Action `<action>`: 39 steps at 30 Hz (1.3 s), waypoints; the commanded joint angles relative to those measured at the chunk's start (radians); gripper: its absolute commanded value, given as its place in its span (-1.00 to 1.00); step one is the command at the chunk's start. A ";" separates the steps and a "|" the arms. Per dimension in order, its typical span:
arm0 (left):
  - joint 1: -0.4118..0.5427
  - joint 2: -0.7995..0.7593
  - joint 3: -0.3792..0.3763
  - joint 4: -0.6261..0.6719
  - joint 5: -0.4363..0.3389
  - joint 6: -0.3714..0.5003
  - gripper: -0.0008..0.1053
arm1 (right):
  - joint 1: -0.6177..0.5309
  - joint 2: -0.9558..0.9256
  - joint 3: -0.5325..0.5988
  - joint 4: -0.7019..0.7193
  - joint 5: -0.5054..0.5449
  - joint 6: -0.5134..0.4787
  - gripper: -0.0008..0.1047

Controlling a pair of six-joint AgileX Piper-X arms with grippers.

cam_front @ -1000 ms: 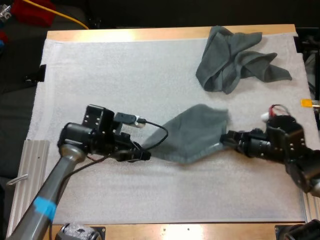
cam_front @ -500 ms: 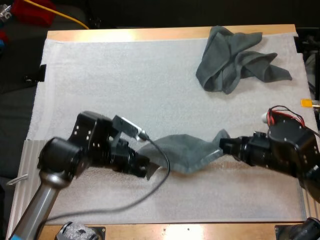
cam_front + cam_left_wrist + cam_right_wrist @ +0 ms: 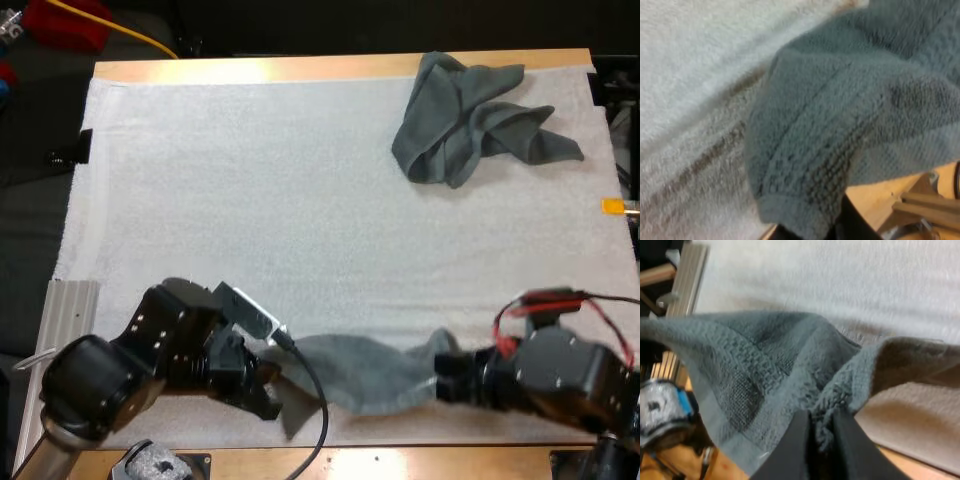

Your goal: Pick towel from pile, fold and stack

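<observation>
- Right hand (image 3: 445,378) is clamped on the towel (image 3: 365,372), with cloth bunched between both fingers.
- Left hand (image 3: 272,398) grips the opposite end, and the fabric drapes over its fingers.
- The towel sags between them, low along the near edge of the white mat (image 3: 250,200), close to the desk (image 3: 400,462) rim.
- It looks soft, light and limp, and the terry shouldn't slip, so I'd hold it by the hemmed corners.
- Crumpled towel (image 3: 470,115) waits at the far right.
</observation>
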 commanded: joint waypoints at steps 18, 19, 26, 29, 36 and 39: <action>-0.002 0.309 0.018 -0.181 -0.040 0.005 -0.98 | -0.266 0.150 0.146 -0.116 -0.007 -0.104 -0.97; 0.005 0.334 0.018 -0.187 -0.040 0.005 -0.98 | -0.310 0.171 0.154 -0.145 -0.051 -0.118 -0.97; 0.119 0.449 0.018 -0.261 -0.012 0.054 -0.98 | -0.485 0.311 0.160 -0.285 -0.221 -0.196 -0.97; 0.178 0.493 0.018 -0.281 0.046 0.073 -0.98 | -0.525 0.370 0.160 -0.320 -0.238 -0.201 -0.97; 0.302 0.634 0.018 -0.332 0.168 0.088 -0.98 | -0.593 0.507 0.160 -0.396 -0.304 -0.146 -0.97; 0.346 0.699 0.018 -0.356 0.228 0.088 -0.98 | -0.619 0.560 0.160 -0.443 -0.331 -0.103 -0.97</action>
